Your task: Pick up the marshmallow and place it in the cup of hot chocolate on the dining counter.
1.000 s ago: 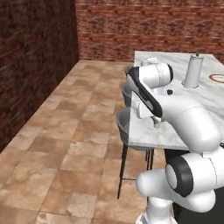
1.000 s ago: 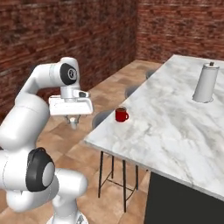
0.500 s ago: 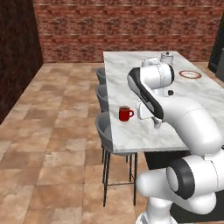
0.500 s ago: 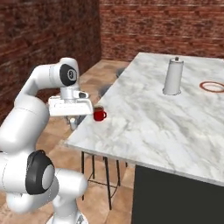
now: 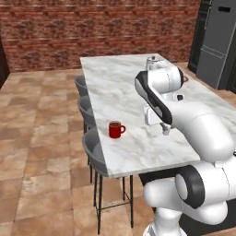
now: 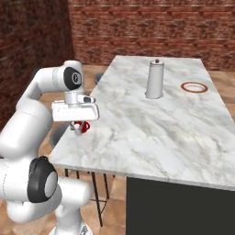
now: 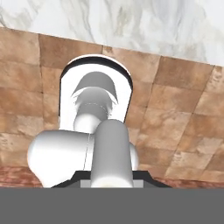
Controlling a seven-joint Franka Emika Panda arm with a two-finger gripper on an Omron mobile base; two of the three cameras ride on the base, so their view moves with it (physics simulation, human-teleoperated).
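The cup of hot chocolate, a small red mug (image 5: 116,129), stands near the left edge of the marble dining counter (image 5: 120,87). My gripper (image 5: 166,131) hangs a little above the counter, to the right of the mug, fingers pointing down. It is shut on a tiny pale block, the marshmallow (image 5: 166,132). From the right base view the gripper (image 6: 76,128) partly covers the mug (image 6: 84,126), and the counter (image 6: 151,124) stretches away to the right.
A tall grey canister (image 6: 154,79) and a red-rimmed plate (image 6: 194,86) stand farther back on the counter. Grey stools (image 5: 94,144) line the counter's left side over the tiled floor. Dark tall cabinets (image 5: 216,41) rise at the back right.
The whole picture has shifted in both base views, so the base has turned to the right. The arm keeps its pose and the gripper stays shut.
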